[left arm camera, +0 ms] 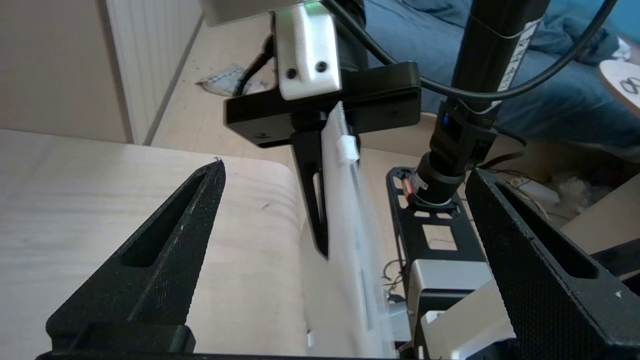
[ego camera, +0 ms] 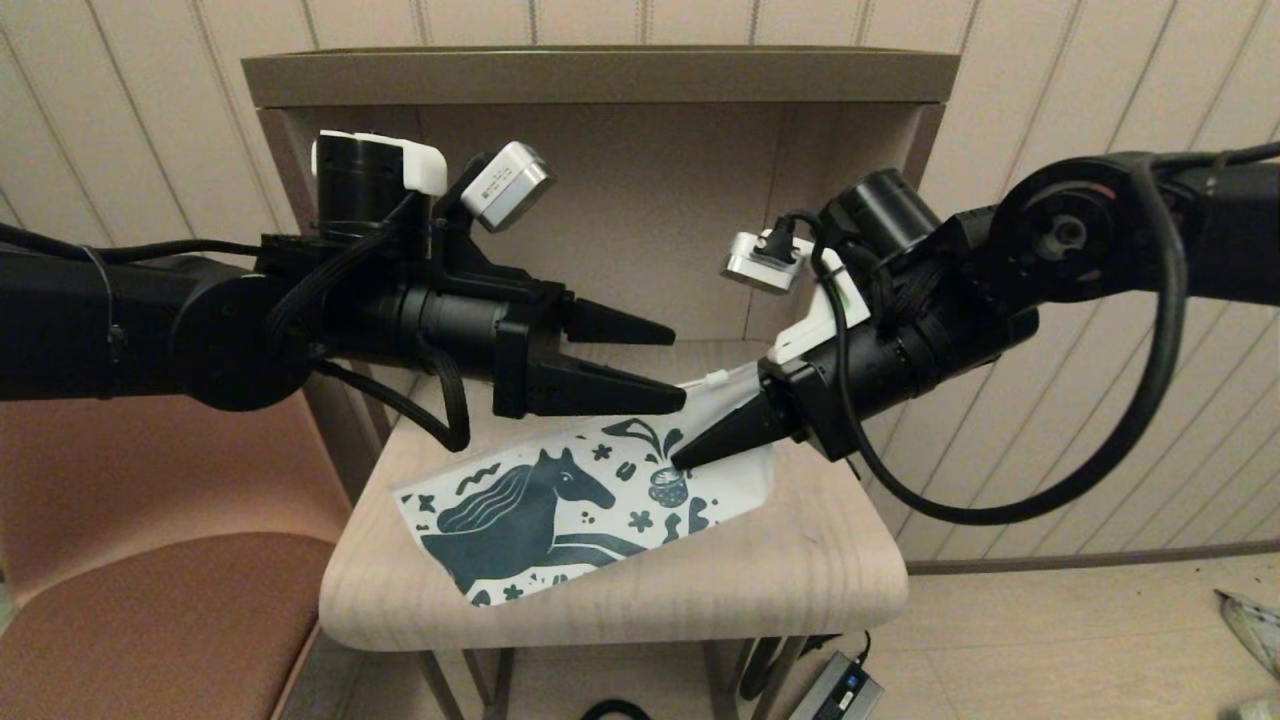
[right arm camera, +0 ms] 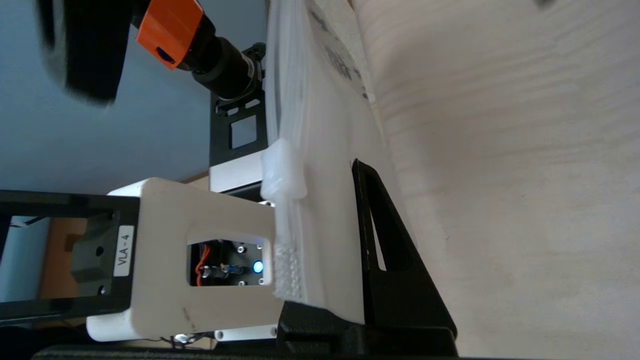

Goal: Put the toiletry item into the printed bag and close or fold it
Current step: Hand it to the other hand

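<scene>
Pale wooden tabletop (ego camera: 800,560): my right gripper (ego camera: 690,458) seemingly pinches the horse-printed white pouch (ego camera: 560,510); left gripper (ego camera: 675,368) hovers, fingers spread, empty.

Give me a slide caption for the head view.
Right pincer grips the printed bag on the table; open left pincer approaches its zip end.

A pale wooden table (ego camera: 760,580) with rounded corners is filling the lower middle of the frame; the printed bag (ego camera: 560,510) is held upright slantwise across it, its upper-right end in the right gripper.
</scene>
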You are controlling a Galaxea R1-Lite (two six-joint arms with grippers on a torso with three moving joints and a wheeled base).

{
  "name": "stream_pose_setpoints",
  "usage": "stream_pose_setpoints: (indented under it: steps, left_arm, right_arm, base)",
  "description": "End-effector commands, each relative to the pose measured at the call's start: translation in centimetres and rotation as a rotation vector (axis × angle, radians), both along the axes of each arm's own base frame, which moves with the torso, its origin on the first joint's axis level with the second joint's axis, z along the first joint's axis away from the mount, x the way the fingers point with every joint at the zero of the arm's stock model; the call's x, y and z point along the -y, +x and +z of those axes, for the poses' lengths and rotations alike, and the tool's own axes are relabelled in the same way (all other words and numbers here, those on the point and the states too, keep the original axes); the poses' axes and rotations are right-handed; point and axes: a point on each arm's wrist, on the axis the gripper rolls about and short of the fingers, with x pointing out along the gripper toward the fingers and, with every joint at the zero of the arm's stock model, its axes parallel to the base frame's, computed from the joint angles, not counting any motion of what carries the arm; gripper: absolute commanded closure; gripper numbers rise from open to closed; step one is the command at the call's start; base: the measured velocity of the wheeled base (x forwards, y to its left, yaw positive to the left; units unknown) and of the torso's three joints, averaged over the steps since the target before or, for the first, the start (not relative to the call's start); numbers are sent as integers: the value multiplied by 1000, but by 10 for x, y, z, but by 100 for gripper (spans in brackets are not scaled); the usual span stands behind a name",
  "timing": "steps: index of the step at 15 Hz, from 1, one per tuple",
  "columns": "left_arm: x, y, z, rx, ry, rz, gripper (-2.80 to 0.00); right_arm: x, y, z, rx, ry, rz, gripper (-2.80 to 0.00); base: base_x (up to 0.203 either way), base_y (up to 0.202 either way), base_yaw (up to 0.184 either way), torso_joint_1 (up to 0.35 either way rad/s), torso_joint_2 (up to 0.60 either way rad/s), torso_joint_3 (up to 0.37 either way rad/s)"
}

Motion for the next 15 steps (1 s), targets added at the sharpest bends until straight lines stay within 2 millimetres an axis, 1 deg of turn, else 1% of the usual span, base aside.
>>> stream_pose_setpoints:
  steps: [1,5,7,9,15]
  left_arm:
    - [2,0,-1,-4,0,-12,-280]
    - [4,3,-5,-16,4,-12,-280]
    - [5,3,-2,-11,0,-11,-280]
    - [6,6,-4,-18,2,-11,-280]
    - [6,6,-2,-15,0,-12,-280]
  right_arm:
    - [-5,1,0,2,3,16,0]
    - [-7,0,1,5,8,22,0]
    - [-7,1,0,-4,10,25,0]
    - [-7,1,0,-6,13,27,0]
    - [-10,0,3,-2,18,32,0]
  base:
    - [0,0,0,0,0,0]
    - [0,0,0,0,0,0]
    - [0,0,0,0,0,0]
    - [0,0,0,0,0,0]
    - [0,0,0,0,0,0]
